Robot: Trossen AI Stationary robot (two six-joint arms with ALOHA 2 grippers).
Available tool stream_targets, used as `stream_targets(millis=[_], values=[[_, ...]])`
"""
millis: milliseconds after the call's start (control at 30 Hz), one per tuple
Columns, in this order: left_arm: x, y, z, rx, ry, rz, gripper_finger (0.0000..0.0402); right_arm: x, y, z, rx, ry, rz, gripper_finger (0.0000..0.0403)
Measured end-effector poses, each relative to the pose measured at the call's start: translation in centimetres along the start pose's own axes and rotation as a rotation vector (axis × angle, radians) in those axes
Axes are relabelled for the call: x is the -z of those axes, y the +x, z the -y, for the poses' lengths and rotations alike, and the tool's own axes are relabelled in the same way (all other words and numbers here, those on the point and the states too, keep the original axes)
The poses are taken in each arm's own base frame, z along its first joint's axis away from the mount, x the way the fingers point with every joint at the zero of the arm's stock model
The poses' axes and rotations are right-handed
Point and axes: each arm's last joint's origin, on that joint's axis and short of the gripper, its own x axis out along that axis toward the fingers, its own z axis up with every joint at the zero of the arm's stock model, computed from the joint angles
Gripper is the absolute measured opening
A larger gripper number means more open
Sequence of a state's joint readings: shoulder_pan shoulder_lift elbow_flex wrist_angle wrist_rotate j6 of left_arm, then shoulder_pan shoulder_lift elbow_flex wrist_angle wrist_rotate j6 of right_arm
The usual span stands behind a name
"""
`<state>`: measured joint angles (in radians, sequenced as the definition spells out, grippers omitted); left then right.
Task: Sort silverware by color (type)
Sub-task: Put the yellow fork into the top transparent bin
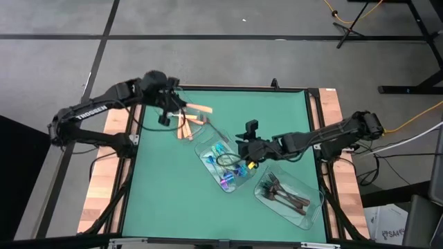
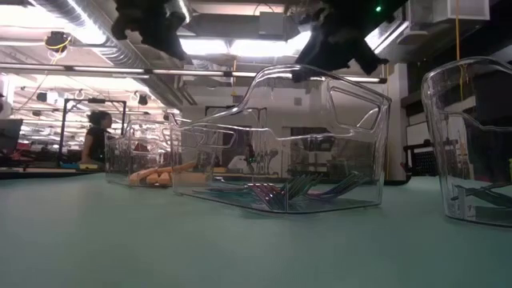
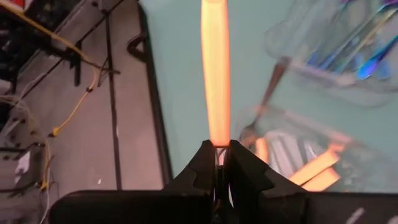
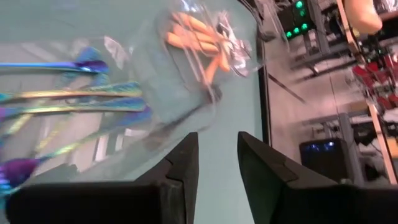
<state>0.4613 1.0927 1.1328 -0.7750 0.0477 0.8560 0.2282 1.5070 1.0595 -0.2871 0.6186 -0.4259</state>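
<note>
High view: left gripper (image 1: 168,105) pinches orange-handled utensil (image 1: 199,108) above far tray (image 1: 202,123) of orange pieces; drop-off step, next lower and release inside. Middle tray (image 1: 208,158) holds iridescent pieces. Right gripper (image 1: 248,160) hovers there, fingers spread, empty. Dark forks (image 1: 280,191) in near-right tray.

My two arms are dark, near black, built of slim tubular links with thick rounded joints. My left arm (image 1: 97,114) carries white TROSSEN lettering along its link. My right arm (image 1: 325,137) has a small black camera block (image 1: 251,128) standing on its wrist. My left gripper (image 3: 216,163) has two matte black fingers (image 3: 200,169) with stepped, notched inner edges (almost sawtooth). My right gripper (image 4: 217,163) has broad, flat-faced black fingers (image 4: 183,160) with squared tips.
</note>
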Motion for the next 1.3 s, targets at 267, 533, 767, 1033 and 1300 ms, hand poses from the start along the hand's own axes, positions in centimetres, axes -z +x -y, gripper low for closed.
stream_targets(millis=[267, 533, 767, 1033, 1300], values=[[4.3, -0.3, -3.2, -0.015, -0.016, -0.011, 0.0016, 1.4, 1.8, 2.4, -0.011, 0.063, -0.039, 0.0104], [8.9, 2.7, -5.7, 0.061, -0.049, -0.08, 0.0016, 2.6, 3.2, 4.3, -0.099, 0.122, -0.027, 0.0104], [12.9, 6.3, -6.8, 0.161, -0.127, -0.14, 0.0018, 3.3, 3.7, 5.2, -0.09, 0.146, -0.044, 0.0104], [15.6, 8.6, -6.5, 0.289, -0.237, -0.134, 0.0019, 3.4, 3.7, 5.4, -0.088, 0.149, -0.048, 0.0104], [15.3, 8.4, -6.0, 0.363, -0.281, -0.047, 0.0019, 3.4, 3.7, 5.3, -0.088, 0.148, -0.048, 0.0104]])
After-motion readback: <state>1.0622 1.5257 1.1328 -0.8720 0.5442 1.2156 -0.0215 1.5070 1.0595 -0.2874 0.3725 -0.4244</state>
